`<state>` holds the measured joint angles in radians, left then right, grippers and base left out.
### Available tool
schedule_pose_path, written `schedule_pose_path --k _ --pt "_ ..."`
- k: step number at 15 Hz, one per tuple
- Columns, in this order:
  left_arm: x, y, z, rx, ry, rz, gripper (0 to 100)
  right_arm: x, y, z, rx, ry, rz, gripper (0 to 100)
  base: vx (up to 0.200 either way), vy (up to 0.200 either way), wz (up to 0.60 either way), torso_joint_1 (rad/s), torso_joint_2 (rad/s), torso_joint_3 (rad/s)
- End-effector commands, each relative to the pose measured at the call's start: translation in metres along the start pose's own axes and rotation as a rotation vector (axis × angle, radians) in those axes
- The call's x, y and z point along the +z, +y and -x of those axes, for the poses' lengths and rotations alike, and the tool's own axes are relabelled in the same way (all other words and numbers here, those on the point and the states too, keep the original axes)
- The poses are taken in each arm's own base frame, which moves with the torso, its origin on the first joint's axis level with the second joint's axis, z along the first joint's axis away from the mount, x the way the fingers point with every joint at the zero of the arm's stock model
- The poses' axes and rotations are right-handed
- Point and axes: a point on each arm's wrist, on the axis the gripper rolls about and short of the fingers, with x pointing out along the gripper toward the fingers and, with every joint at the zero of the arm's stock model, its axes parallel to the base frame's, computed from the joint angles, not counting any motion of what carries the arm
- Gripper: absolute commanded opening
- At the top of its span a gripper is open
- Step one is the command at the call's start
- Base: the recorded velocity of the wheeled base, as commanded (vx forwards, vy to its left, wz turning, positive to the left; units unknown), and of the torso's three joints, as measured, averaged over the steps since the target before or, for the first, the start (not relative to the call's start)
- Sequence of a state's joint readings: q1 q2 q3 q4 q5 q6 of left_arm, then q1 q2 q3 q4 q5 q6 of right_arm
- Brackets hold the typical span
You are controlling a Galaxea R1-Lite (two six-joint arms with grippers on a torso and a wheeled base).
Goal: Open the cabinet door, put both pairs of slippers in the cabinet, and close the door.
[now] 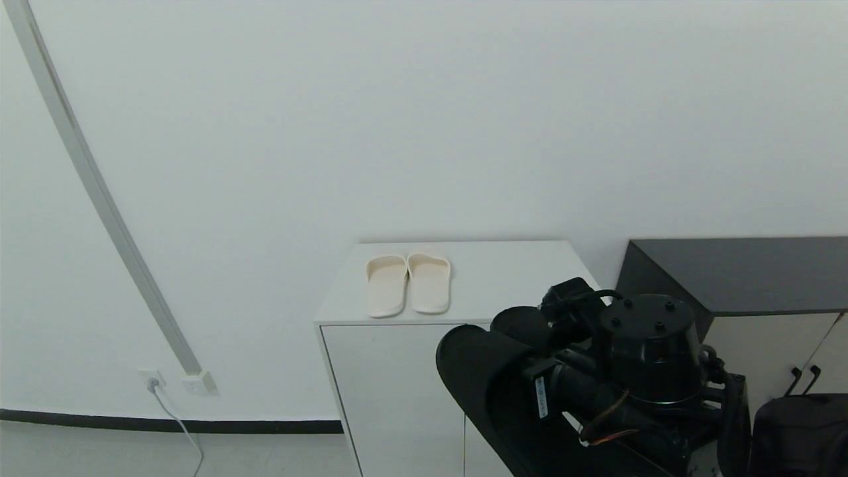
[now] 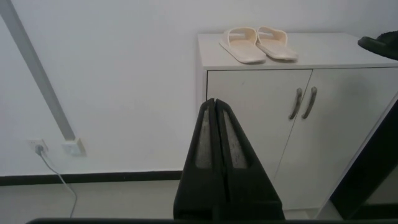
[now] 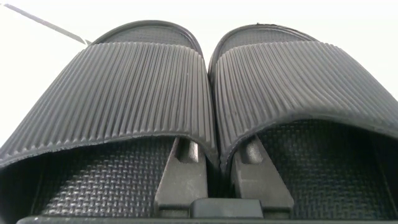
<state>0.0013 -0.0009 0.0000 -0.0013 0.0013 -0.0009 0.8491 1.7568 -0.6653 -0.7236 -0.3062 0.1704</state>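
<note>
A pair of cream slippers (image 1: 408, 283) lies side by side on top of the white cabinet (image 1: 510, 275), also seen in the left wrist view as cream slippers (image 2: 257, 44). The cabinet's two doors (image 2: 261, 124) are closed, their handles (image 2: 303, 103) meeting at the middle. A pair of black ribbed slippers (image 1: 480, 361) hangs in front of the cabinet, held together by my right gripper (image 3: 217, 171), which is shut on their adjoining inner sides. My left gripper (image 2: 216, 134) is shut and holds nothing, low and to the left of the cabinet front.
A second cabinet with a dark top (image 1: 742, 271) stands right of the white one, with black handles (image 1: 801, 379). A grey conduit (image 1: 99, 192) runs down the wall to sockets (image 1: 197, 383), and a cable (image 1: 179, 424) trails to the floor.
</note>
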Motion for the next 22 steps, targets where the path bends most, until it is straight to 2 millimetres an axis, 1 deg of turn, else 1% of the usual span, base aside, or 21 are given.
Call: schedule_pose_path --k 1,7,13,14,22 --pt "0.0000 0.0000 -0.0001 0.001 0.001 0.001 0 -0.0020 0.0004 -0.0015 0.000 0.008 0.003 0 0.000 0.000 0.00 0.000 0.00 0.000" --pt "0.0000 0.0001 -0.0001 0.005 0.001 -0.001 0 -0.0036 0.0006 -0.0024 0.008 0.015 0.005 0 0.000 0.000 0.00 0.000 0.00 0.000" --pt "0.0000 0.0002 -0.0001 0.008 0.001 0.010 0 -0.0040 0.0005 -0.0023 0.007 0.016 0.007 0 0.000 0.000 0.00 -0.147 0.33 0.179" --pt "0.0000 0.0002 -0.0001 0.008 0.001 0.010 100 -0.0040 0.0005 -0.0023 0.007 0.016 0.007 0 0.000 0.000 0.00 -0.173 0.37 0.212" --pt "0.0000 0.0001 -0.0001 0.004 0.001 0.007 100 -0.0048 0.0004 -0.0026 0.006 0.019 0.006 0 0.000 0.000 0.00 -0.210 0.49 0.278"
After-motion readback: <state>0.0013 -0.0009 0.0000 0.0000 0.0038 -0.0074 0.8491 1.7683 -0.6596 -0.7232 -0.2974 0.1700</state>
